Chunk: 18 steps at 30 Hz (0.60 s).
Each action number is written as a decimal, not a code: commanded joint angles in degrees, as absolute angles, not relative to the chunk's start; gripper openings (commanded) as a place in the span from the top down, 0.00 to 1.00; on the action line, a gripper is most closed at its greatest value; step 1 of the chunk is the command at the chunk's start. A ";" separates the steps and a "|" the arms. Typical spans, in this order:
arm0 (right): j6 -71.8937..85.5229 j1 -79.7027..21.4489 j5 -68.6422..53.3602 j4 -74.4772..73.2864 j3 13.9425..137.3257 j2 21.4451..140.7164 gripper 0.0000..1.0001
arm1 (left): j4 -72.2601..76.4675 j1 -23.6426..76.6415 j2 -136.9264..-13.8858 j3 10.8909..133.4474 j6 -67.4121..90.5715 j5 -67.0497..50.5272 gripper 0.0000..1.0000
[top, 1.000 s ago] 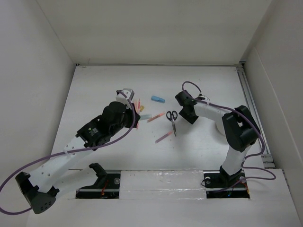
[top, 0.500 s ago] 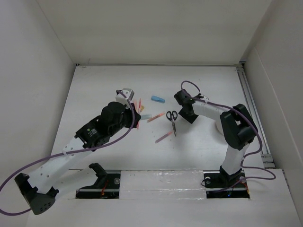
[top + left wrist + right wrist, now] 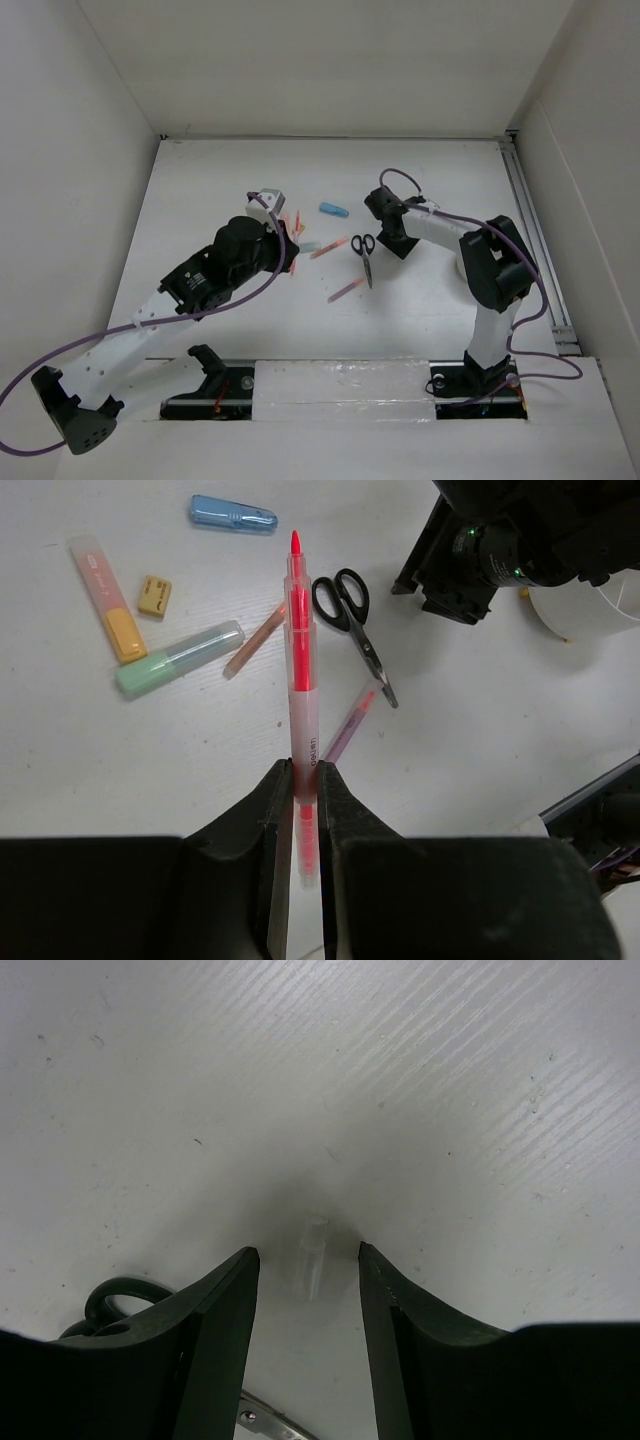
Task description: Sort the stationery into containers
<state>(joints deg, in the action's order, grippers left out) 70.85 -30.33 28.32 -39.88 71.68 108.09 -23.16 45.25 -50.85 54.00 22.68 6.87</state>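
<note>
Your left end effector (image 3: 303, 770): clamped on red pen (image 3: 300, 660).
Your right end effector (image 3: 307, 1250): apart, clear cap (image 3: 312, 1260) lying between its fingers on the tabletop (image 3: 450, 1080).

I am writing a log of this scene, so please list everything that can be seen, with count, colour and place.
scissors: one, black handles, mid-table
blue marker: one, light blue, beyond the scissors
green marker: one, mint green, on the table
yellow-orange marker: one, beside the green marker
small yellow piece: one, next to the yellow-orange marker
orange-pink pen: one, between the green marker and the scissors
pink pen: one, by the scissors' tip
red pen: one, held above the table
clear piece: one, transparent, on the table
white cup: one, behind the right arm
table: one, white
left gripper: shut on the red pen
right gripper: open around the clear piece
</note>
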 commanded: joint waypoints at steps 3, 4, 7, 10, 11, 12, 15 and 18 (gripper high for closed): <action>72.69 -29.27 27.95 -40.43 72.86 110.30 0.50 | -21.09 45.18 -49.92 53.88 21.36 5.89 1.00; 72.69 -29.27 27.34 -40.43 72.86 110.30 0.50 | -21.09 45.18 -49.92 53.88 21.36 5.89 1.00; 72.69 -29.27 27.33 -40.43 72.86 110.30 0.50 | -21.09 45.18 -49.92 53.88 21.36 5.36 1.00; 72.69 -29.27 27.33 -39.91 72.86 110.30 0.51 | -21.09 45.18 -49.39 53.88 21.36 5.36 1.00; 72.69 -29.27 27.33 -39.90 72.86 110.30 0.52 | -21.09 45.18 -49.39 53.88 21.36 5.36 1.00; 72.69 -29.27 26.81 -39.90 72.86 110.82 0.54 | -21.09 45.18 -49.39 53.88 21.36 5.36 1.00; 72.69 -29.27 26.81 -39.90 72.86 111.44 0.55 | -21.09 45.18 -49.39 53.88 21.36 4.83 1.00; 72.69 -29.27 26.20 -39.90 73.39 112.67 0.59 | -21.09 45.18 -49.39 53.88 21.36 4.83 1.00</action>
<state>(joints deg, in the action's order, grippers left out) 71.40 -29.71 28.25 -41.32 73.08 109.21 -22.94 45.25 -50.68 54.00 21.98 5.58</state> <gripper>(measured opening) 0.419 0.068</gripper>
